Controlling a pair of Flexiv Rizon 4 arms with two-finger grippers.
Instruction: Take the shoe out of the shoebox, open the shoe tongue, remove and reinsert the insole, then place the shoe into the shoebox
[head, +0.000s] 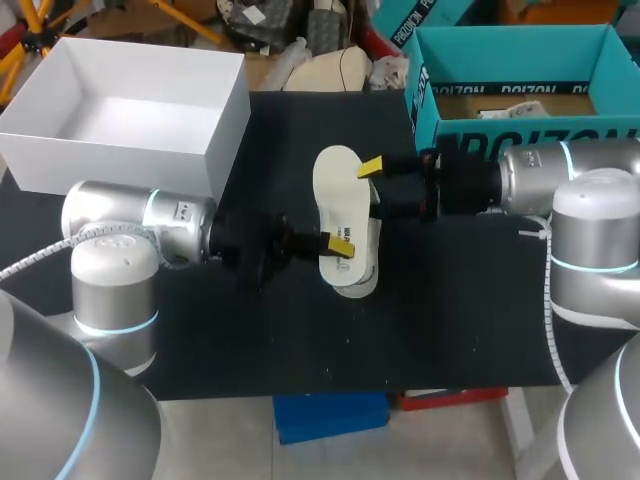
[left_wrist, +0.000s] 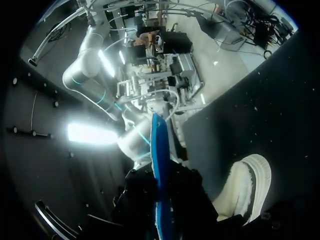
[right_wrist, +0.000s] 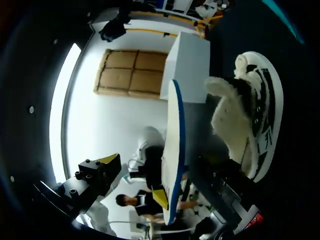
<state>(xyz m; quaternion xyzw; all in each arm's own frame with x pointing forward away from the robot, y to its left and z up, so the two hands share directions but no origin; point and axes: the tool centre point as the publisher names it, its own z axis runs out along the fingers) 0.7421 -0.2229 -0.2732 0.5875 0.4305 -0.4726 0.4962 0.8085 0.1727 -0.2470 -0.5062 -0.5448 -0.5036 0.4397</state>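
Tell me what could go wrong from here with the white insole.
The white flat insole with a blue underside seems held only at one end by the left gripper, so it may slip or twist. The white fleece-lined shoe lies loose on the black table with nothing holding it; pushing the insole in may shove it away.

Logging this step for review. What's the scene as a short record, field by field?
shoebox: white, open
shoe: on the table, outside the shoebox
insole: out of the shoe, held over it
left tool: shut on the insole's near end
right tool: open, fingers either side of the insole
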